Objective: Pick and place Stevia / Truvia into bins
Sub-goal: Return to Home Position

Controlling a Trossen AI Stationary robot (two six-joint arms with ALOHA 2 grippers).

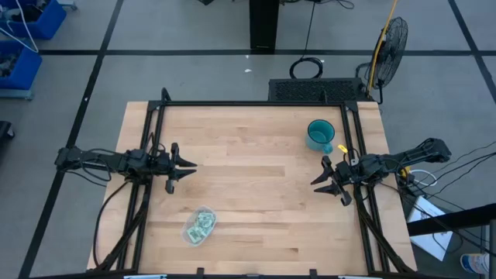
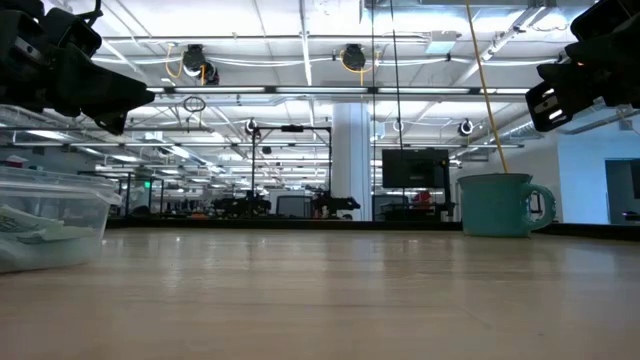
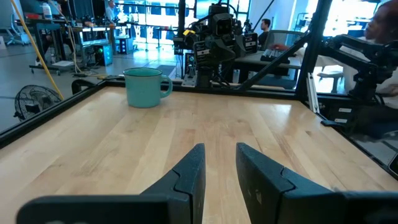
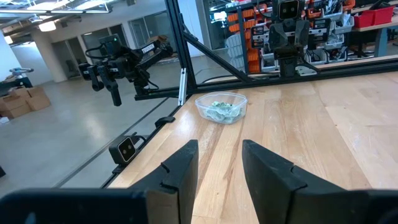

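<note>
The see-through plastic tub (image 1: 200, 225) stands on its base near the table's near edge, left of centre. Pale green and white sachets (image 1: 204, 224) lie piled inside it; they also show in the right wrist view (image 4: 221, 108) and the tub at the low view's left edge (image 2: 50, 225). My left gripper (image 1: 191, 166) hovers open above the table's left side, farther from the near edge than the tub. My right gripper (image 1: 316, 181) hovers open above the table's right side, close to the mug. Neither holds anything. No sachet lies loose on the wood.
A teal mug (image 1: 319, 135) stands upright at the far right of the table, handle toward the near edge, just beyond my right gripper. A black frame (image 1: 256, 103) borders the table. A floor fan (image 1: 390, 39) stands beyond the far right corner. Bare wood (image 1: 256, 170) lies between the arms.
</note>
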